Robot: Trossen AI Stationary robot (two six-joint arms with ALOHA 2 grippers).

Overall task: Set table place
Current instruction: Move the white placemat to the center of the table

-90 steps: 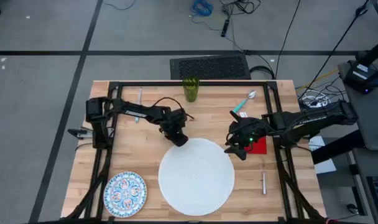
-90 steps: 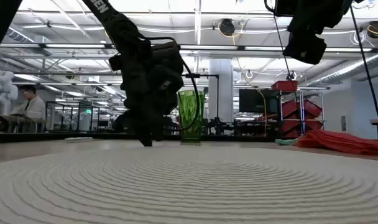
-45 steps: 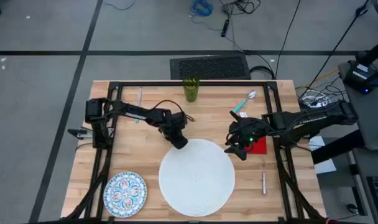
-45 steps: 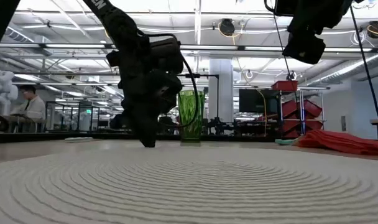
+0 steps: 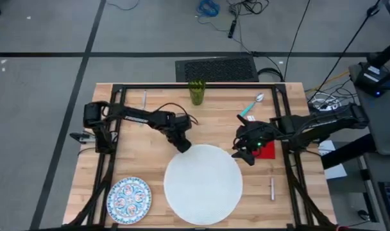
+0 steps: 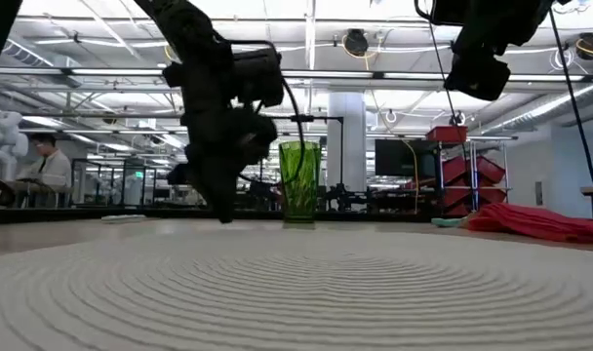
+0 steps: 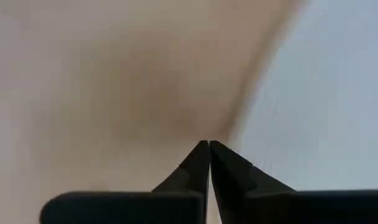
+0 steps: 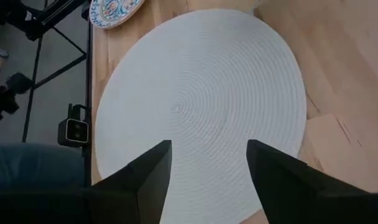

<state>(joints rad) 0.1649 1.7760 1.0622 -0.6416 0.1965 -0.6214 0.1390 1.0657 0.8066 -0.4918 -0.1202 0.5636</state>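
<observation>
At the far-left rim of the white round mat, the left gripper is closed, empty; the right gripper hovers open beside the red napkin.

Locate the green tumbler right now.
High view: the green ribbed glass tumbler stands upright at the far edge of the light wooden table, about mid-width, beyond the large white round woven mat and left of the teal-handled spoon.
</observation>
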